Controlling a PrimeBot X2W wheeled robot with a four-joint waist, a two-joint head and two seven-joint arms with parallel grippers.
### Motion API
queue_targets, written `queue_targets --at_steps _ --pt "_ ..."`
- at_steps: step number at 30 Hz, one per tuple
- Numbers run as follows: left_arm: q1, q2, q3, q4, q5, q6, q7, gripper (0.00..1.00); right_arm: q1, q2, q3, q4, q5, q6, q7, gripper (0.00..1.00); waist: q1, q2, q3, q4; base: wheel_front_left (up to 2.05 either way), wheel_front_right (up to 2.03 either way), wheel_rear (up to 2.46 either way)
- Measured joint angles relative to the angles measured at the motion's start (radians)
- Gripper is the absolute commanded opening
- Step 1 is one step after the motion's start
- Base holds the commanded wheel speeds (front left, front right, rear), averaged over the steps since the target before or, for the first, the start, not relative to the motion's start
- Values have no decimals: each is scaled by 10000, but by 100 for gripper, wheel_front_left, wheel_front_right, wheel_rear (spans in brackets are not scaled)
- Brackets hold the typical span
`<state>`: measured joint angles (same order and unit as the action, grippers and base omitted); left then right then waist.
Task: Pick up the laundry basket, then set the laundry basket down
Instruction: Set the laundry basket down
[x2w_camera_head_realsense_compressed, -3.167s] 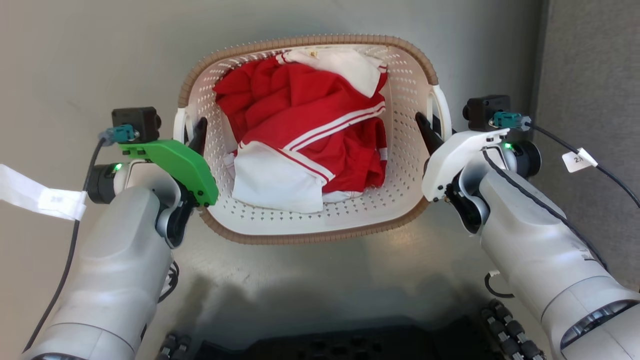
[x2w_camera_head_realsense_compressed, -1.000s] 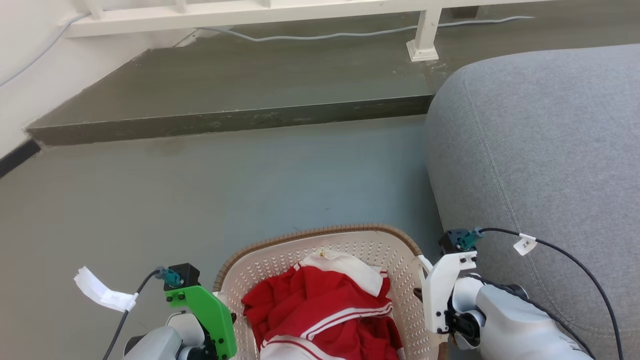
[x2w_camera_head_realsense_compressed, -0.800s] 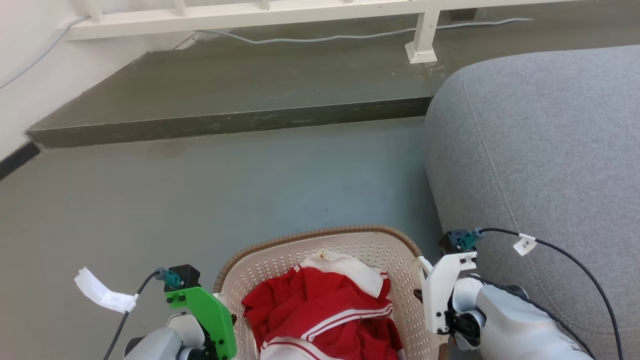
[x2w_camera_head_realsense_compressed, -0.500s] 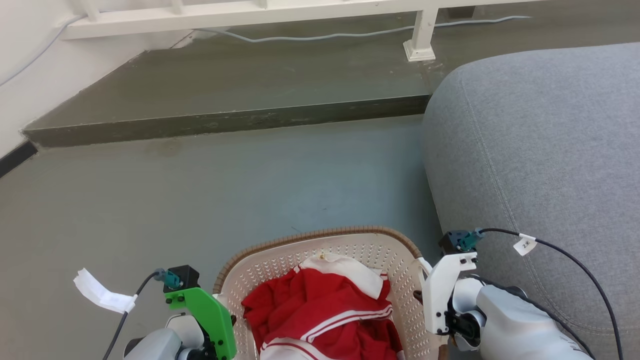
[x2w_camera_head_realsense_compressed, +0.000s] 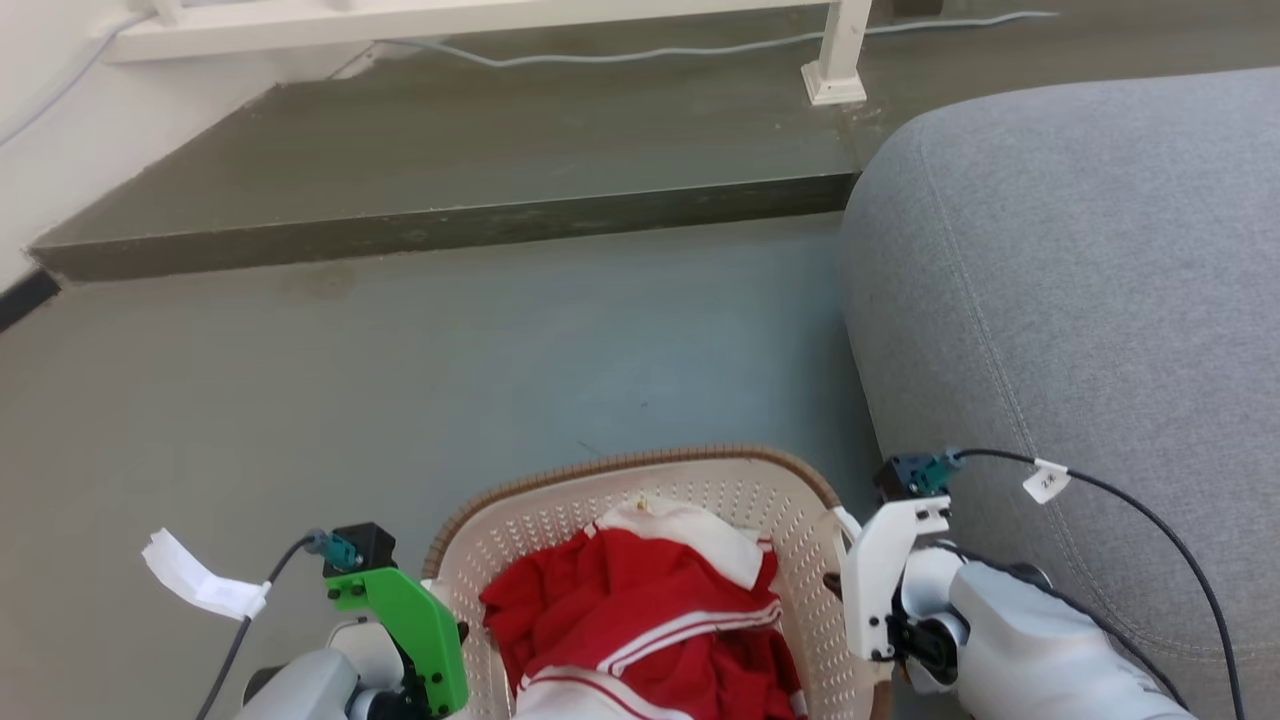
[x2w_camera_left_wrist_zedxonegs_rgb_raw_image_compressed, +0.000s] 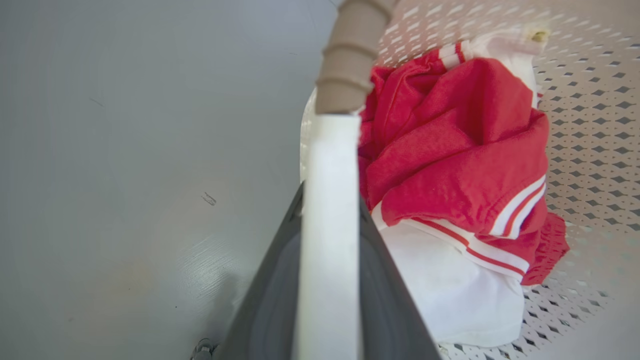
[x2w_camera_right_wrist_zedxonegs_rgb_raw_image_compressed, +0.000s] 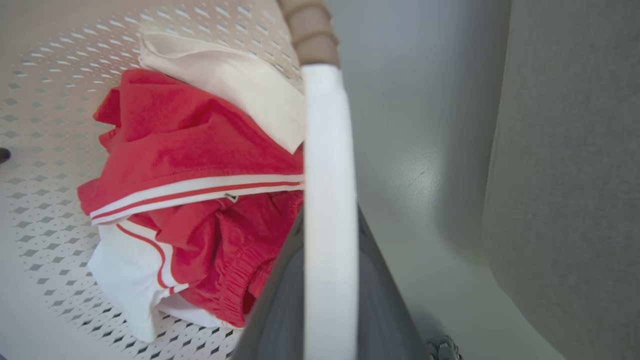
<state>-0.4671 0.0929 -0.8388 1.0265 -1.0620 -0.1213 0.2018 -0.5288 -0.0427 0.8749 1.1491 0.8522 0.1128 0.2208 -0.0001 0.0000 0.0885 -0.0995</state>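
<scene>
Pickup looks done on your end: left gripper (x2w_camera_left_wrist_zedxonegs_rgb_raw_image_compressed: 330, 197) & right gripper (x2w_camera_right_wrist_zedxonegs_rgb_raw_image_compressed: 329, 215) each clamp a side handle, laundry basket (x2w_camera_head_realsense_compressed: 620, 463) apparently held above the floor (x2w_camera_head_realsense_compressed: 400, 380) beside the sofa (x2w_camera_head_realsense_compressed: 1080, 250); set-down not yet done.

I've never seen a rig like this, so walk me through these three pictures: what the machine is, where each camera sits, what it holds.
This is a wheeled robot with two arms, each ending in a two-fingered gripper. The head view comes from a camera on its head, looking down at the basket, the grey floor and a grey sofa on its right. The two wrist views come from cameras on the wrists, looking along the fingers. There the left gripper is shut on the basket's left handle, the right gripper on the right handle. Red and white clothes lie in the basket. The basket seems held up off the floor.
</scene>
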Motion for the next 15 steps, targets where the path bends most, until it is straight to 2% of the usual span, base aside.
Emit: queue_targets --at_steps 15 --pt "-721 280 -79 -194 -58 0 -107 0 -774 19 98 -151 13 -105 -98 0 0 0 838 -75 0 0 0"
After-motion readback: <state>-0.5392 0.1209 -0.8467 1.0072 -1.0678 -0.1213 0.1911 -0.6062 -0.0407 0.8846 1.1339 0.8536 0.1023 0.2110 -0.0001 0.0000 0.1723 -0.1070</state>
